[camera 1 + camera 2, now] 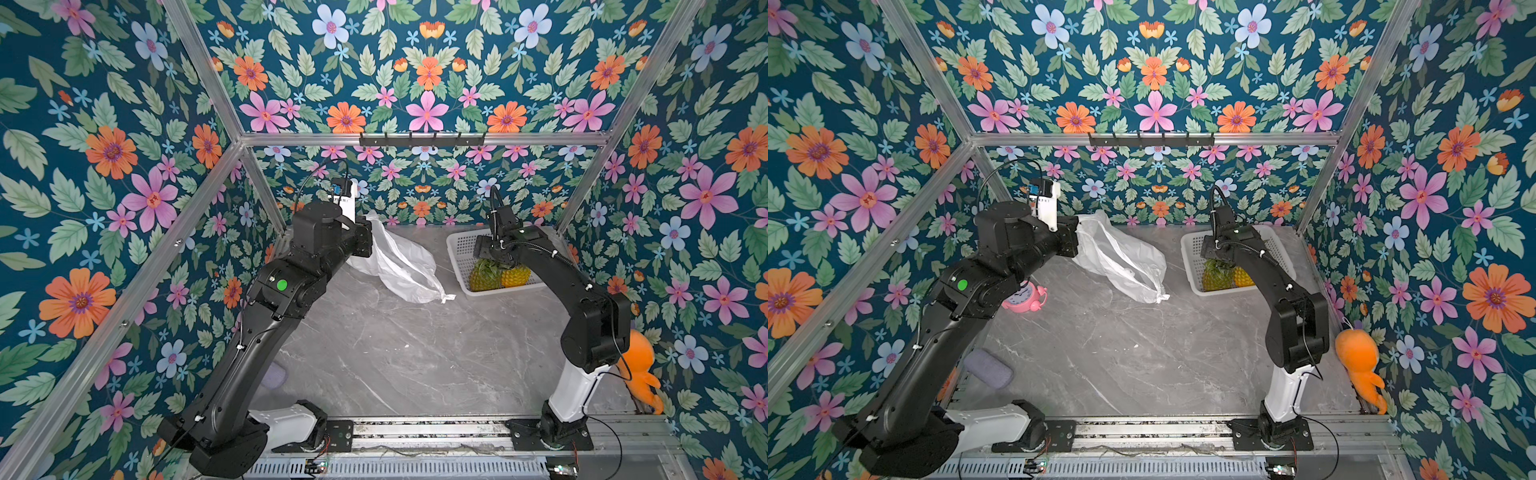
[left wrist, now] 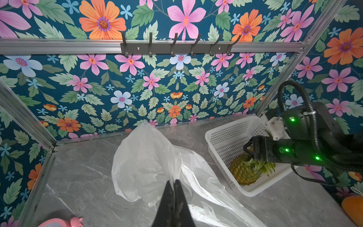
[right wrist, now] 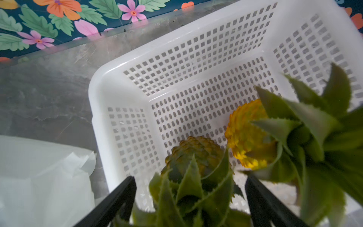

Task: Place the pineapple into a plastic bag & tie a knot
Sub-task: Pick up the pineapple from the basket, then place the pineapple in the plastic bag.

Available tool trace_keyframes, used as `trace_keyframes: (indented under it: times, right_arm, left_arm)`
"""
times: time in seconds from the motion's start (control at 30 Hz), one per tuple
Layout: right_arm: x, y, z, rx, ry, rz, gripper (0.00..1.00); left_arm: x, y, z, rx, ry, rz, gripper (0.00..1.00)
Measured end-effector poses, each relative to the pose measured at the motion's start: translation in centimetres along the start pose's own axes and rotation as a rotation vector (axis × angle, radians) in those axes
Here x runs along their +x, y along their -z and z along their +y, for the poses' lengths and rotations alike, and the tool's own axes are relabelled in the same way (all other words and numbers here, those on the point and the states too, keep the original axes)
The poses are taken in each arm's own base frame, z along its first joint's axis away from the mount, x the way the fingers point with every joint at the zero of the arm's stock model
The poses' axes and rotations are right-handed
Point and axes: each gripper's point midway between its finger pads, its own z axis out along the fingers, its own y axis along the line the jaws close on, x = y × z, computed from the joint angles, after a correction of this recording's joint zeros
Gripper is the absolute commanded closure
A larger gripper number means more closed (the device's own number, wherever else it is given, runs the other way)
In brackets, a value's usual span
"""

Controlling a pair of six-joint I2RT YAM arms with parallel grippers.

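The white crinkly plastic bag [image 1: 399, 266] [image 1: 1121, 257] hangs from my left gripper [image 2: 174, 181], which is shut on its gathered top edge near the back left. The bag slopes down to the table and ends in a small bunched tip [image 1: 446, 297]; I see no knot. Two pineapples lie in the white perforated basket [image 1: 461, 249] [image 3: 176, 59]: a greenish pineapple [image 3: 194, 151] [image 1: 484, 276] and a yellow one [image 3: 247, 135] [image 1: 515, 276]. My right gripper [image 3: 190, 177] is open, its fingers on either side of the greenish pineapple's leafy crown, not touching it.
A pink alarm clock [image 1: 1023, 297] stands under my left arm. A grey-purple pad [image 1: 988, 368] lies near the front left. An orange plush toy [image 1: 640, 374] hangs on the right wall. A hook rail [image 1: 422, 139] is mounted on the back bar.
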Motion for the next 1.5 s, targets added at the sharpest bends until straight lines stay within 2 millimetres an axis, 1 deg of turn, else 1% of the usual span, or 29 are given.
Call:
trace_keyframes:
  times: [0.07,0.13,0.2,0.27,0.3,0.37,0.4,0.47,0.57,0.63,0.67,0.73,0.8,0.83,0.87,0.9,0.97,1.03,1.1,1.13,1.23,1.3,1.33,1.43,1.5]
  right_arm:
    - [-0.1,1.0,0.1,-0.021,-0.002,-0.006,0.14]
    - [-0.2,1.5,0.4,-0.04,-0.004,-0.01,0.17]
    - [0.4,1.2,0.2,-0.033,0.003,0.003,0.2]
    - [1.6,0.2,-0.2,-0.018,0.01,0.04,0.22]
    - [2.1,-0.2,-0.4,-0.011,0.013,0.05,0.25]
    - [2.3,-0.4,-0.6,-0.009,0.011,0.04,0.31]
    - [2.3,-0.4,-0.6,-0.011,0.011,0.036,0.36]
    - [2.2,-0.5,-0.5,-0.017,0.01,0.022,0.48]
    - [1.6,-0.9,-0.3,-0.018,0.013,-0.001,0.75]
    - [1.0,-0.9,-0.4,-0.004,0.035,-0.022,0.98]
    - [0.8,-0.9,-0.5,0.003,0.044,-0.028,1.0]
    - [0.5,-0.5,-0.6,0.009,0.048,-0.033,1.0]
    - [0.1,0.4,-0.3,-0.012,0.056,-0.037,1.0]
    - [-0.3,1.3,-0.1,-0.029,0.068,-0.046,1.0]
    - [-0.8,2.7,0.2,-0.055,0.068,-0.063,1.0]
    - [-1.5,4.5,0.6,-0.09,0.067,-0.091,1.0]
    - [-3.5,9.2,1.8,-0.182,0.058,-0.178,1.0]
    - [-5.4,14.7,3.6,-0.298,0.075,-0.291,1.0]
    - [-6.1,18.9,5.7,-0.419,0.094,-0.361,1.0]
    - [-6.0,21.0,6.8,-0.485,0.11,-0.383,1.0]
    - [-4.8,25.2,9.5,-0.653,0.147,-0.385,1.0]
    - [-3.9,27.5,11.1,-0.761,0.168,-0.375,1.0]
    - [-3.4,28.5,11.8,-0.815,0.173,-0.371,1.0]
    - [-2.1,31.0,13.6,-0.974,0.173,-0.346,1.0]
    - [-1.4,32.2,14.6,-1.072,0.17,-0.319,1.0]
  left_arm:
    - [0.2,-0.1,0.0,-0.001,-0.003,0.005,1.0]
    - [0.3,-0.3,0.0,-0.002,-0.003,0.01,1.0]
    - [0.5,-0.3,0.0,-0.003,-0.004,0.013,1.0]
    - [0.6,-0.4,0.1,-0.006,-0.008,0.016,1.0]
    - [0.7,-0.4,0.1,-0.006,-0.008,0.017,1.0]
    - [0.7,-0.4,0.1,-0.006,-0.008,0.017,1.0]
    - [0.7,-0.3,0.1,-0.006,-0.009,0.017,1.0]
    - [0.6,-0.3,0.1,-0.006,-0.008,0.016,1.0]
    - [0.6,-0.3,0.1,-0.005,-0.008,0.014,1.0]
    - [0.5,-0.2,0.1,-0.005,-0.007,0.013,1.0]
    - [0.5,-0.2,0.1,-0.005,-0.006,0.012,1.0]
    - [0.5,-0.2,0.1,-0.005,-0.006,0.012,1.0]
    - [0.4,-0.2,0.1,-0.004,-0.006,0.01,1.0]
    - [0.2,-0.1,0.1,-0.004,-0.001,0.007,1.0]
    - [0.2,-0.1,0.0,-0.004,-0.001,0.005,1.0]
    - [0.0,-0.1,0.0,-0.003,-0.001,0.003,1.0]
    - [-0.1,-0.1,0.0,-0.001,0.0,0.0,1.0]
    - [-0.2,-0.1,-0.1,0.001,0.003,-0.001,1.0]
    - [-0.2,-0.2,-0.1,0.001,0.003,0.001,1.0]
    - [-0.2,-0.3,-0.2,0.003,0.003,0.002,1.0]
    - [-0.1,-0.6,-0.3,0.008,0.002,0.008,1.0]
    - [-0.1,-0.7,-0.5,0.013,0.002,0.012,1.0]
    - [-0.1,-0.7,-0.5,0.014,0.002,0.014,1.0]
    - [0.1,-0.8,-0.5,0.013,0.003,0.02,1.0]
    - [0.2,-0.8,-0.5,0.013,0.002,0.024,1.0]
